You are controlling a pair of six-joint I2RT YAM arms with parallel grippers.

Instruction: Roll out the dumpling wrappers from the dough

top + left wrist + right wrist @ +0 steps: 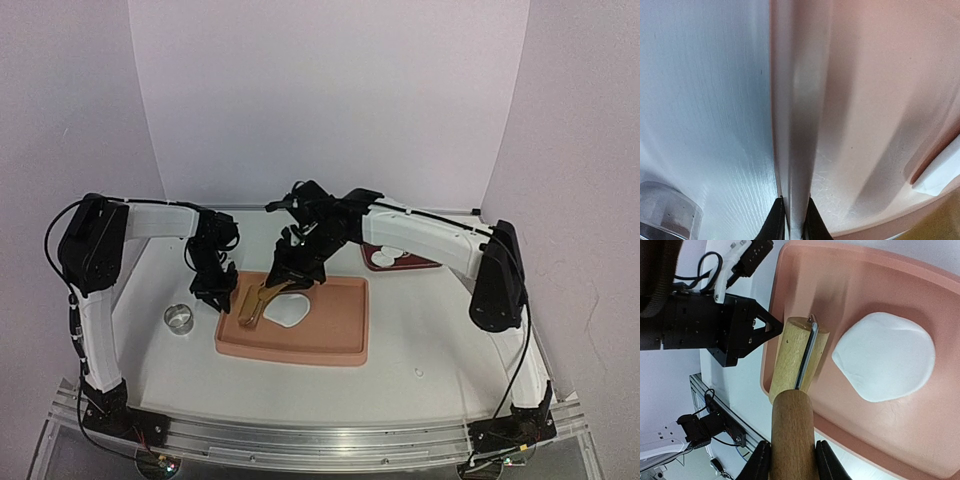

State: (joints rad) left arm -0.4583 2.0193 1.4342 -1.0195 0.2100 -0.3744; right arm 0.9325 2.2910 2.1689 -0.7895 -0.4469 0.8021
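Right-of-centre, rt wrist view: dough (pixel 885 357) just beside rolling pin (pixel 799 357), pin axis up-frame; right hand (pixel 791 462) pinches its handle, left hand (pixel 794 222) pinches tray rim (pixel 796 125).

Pink tray (pixel 290 352): rectangular, raised rim, mid-surface.
Wooden rolling pin (pixel 256 303): over tray's left end.
Metal ring cutter (pixel 180 319): just left of tray.
Dark red dish (pixel 425 264): behind tray.
White surface (pixel 440 340).

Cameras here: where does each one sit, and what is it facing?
Top external: above and behind, looking down on the table; both arms show.
Left wrist: on the left gripper, facing down along the tray rim it pinches.
Right wrist: behind the right gripper holding the rolling pin, facing the dough.
Shared: all see the tray.
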